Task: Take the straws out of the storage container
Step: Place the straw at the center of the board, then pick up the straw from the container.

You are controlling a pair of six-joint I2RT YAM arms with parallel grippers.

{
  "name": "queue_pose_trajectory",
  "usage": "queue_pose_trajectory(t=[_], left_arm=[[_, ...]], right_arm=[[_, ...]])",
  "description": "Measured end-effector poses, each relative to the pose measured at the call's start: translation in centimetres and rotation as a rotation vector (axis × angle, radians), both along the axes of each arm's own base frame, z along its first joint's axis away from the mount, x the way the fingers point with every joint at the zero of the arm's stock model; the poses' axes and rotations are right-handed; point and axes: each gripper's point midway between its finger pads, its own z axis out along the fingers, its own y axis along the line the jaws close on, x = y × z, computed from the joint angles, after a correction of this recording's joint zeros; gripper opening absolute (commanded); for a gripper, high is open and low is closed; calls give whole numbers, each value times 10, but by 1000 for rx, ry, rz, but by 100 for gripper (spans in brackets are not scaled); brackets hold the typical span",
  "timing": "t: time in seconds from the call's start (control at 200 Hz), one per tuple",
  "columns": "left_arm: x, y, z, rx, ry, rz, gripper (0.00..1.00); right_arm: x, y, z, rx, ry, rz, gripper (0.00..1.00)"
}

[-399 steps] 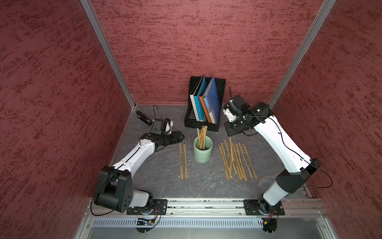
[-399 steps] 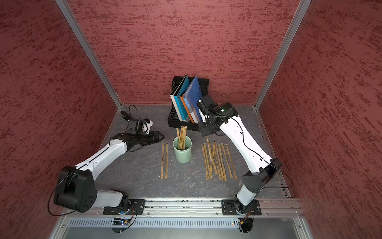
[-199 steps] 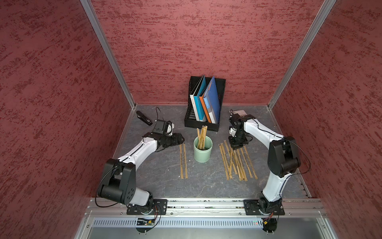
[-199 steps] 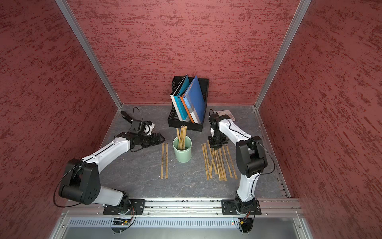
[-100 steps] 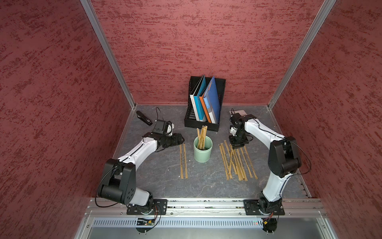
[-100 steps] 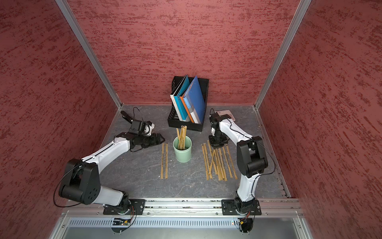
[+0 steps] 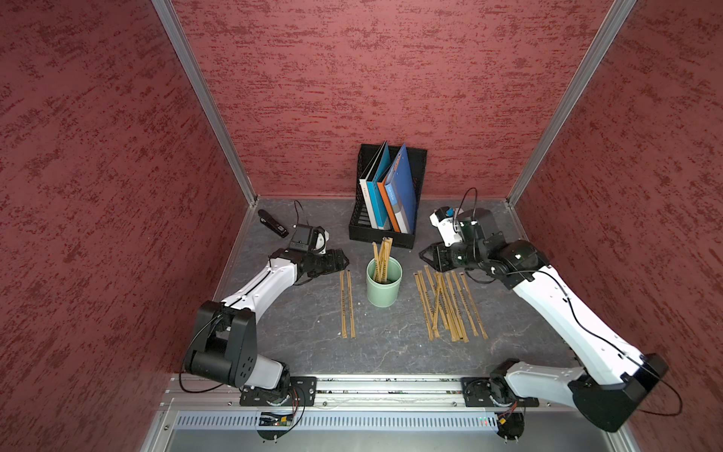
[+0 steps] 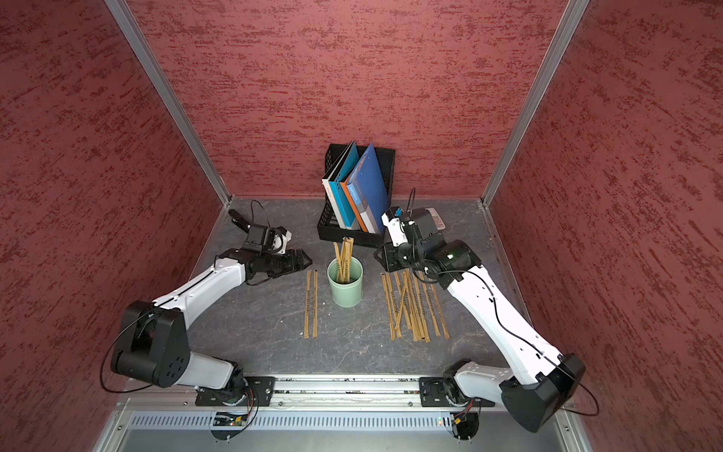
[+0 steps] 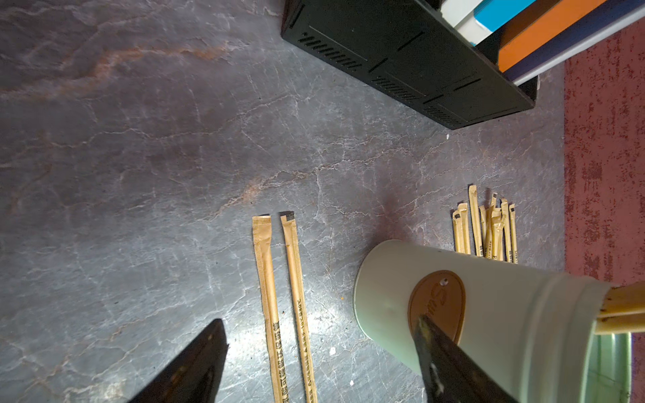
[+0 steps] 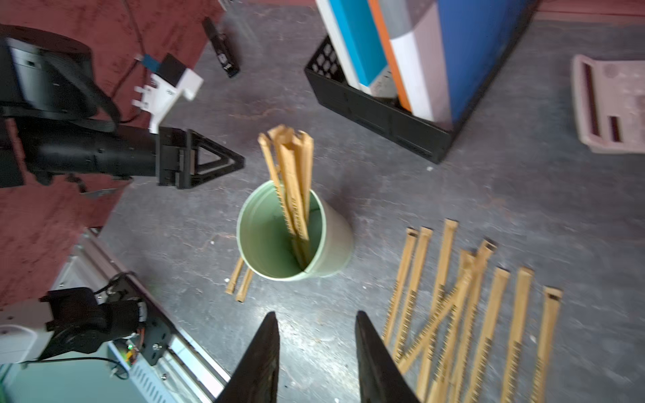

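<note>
Straws [image 7: 446,305]: mostly out of storage container [image 7: 384,291] already, flat on table [image 7: 313,352]; judged well past halfway.

R arm [image 7: 563,309], L arm [image 7: 258,287]: reaching in from front rail, one each side of container; prob. so each serves its own side w/o crossing.

File holder [image 7: 385,235], black mesh w/ coloured folders: against back wall, just behind container, not part of job.

Storage container: mint-green, upright mid-table between the two laid-out groups, so within reach of both arms.

R-side pile: approx ten, roughly parallel, a couple lying across the rest; loose, not squared up.

L-side pair [image 7: 347,301]: two, neat, side by side, just beside container.

Leftovers [image 10: 293,188] in container: a few, leaning together, tops well above rim; enough showing to pinch from above.

R gripper [image 10: 316,349]: jaws a little apart, nothing between; off the table near back end of R-side pile, aimed toward container; prob. lined up for next pick.

L gripper [image 9: 321,319]: jaws wide apart, empty, beside container; touching its wall or not, can't tell.

Black stapler-like item [image 7: 272,224]: back L corner, out of the way.
</note>
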Motion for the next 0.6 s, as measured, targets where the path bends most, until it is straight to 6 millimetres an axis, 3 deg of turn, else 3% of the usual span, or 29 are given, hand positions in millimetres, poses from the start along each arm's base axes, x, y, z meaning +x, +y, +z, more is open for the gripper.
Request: queue_pose_trajectory(t=[0.08,0.195,0.331,0.436,0.601], left_arm=[[0,-1,2,-5,-3,0,84],[-1,-2,6,-11,-13,-4,85],[-1,-3,10,-16,-22,-6,85],[-1,-3,10,-16,-22,-6,85],[-1,-3,10,-17,-23,-6,85]], right_arm=[[5,25,-14,-4,36,34,34],[12,61,-51,-47,120,77,35],[12,84,-88,-94,201,99,36],[14,92,-99,-111,225,98,36],[21,95,-100,-118,221,80,36]])
